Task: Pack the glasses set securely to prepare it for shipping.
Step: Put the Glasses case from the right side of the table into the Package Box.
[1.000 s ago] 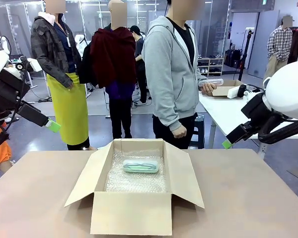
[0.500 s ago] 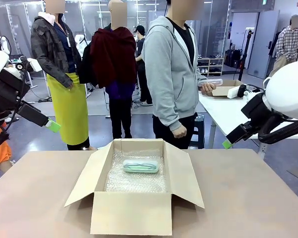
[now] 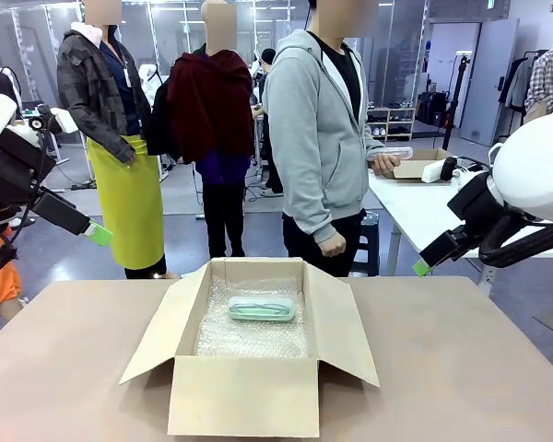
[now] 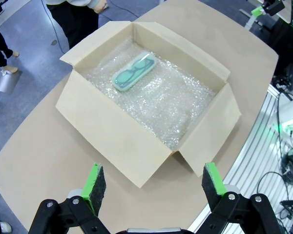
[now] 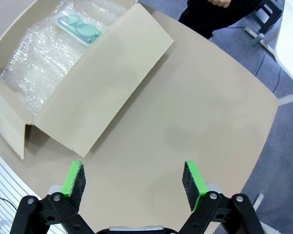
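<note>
The mint-green glasses case (image 3: 261,308) lies on bubble wrap inside the open cardboard box (image 3: 244,396) at the table's middle; it also shows in the wrist views (image 4: 133,72) (image 5: 79,28). A person in a grey hoodie stands at the far side and holds a pale translucent oblong case (image 3: 393,153) in one hand, over to the right and off the table. My left gripper (image 3: 99,234) (image 4: 153,183) hangs open and empty high at the left. My right gripper (image 3: 422,267) (image 5: 133,178) hangs open and empty high at the right, above bare table beside the box.
The box flaps (image 3: 348,327) stand spread outward on both sides. A white side table (image 3: 424,207) with a small box stands at the right behind the person. Other people stand farther back. The tabletop (image 3: 461,368) around the box is bare.
Both arms, the box and the mint-green case have stayed put. A person far back at the right has walked farther right.
</note>
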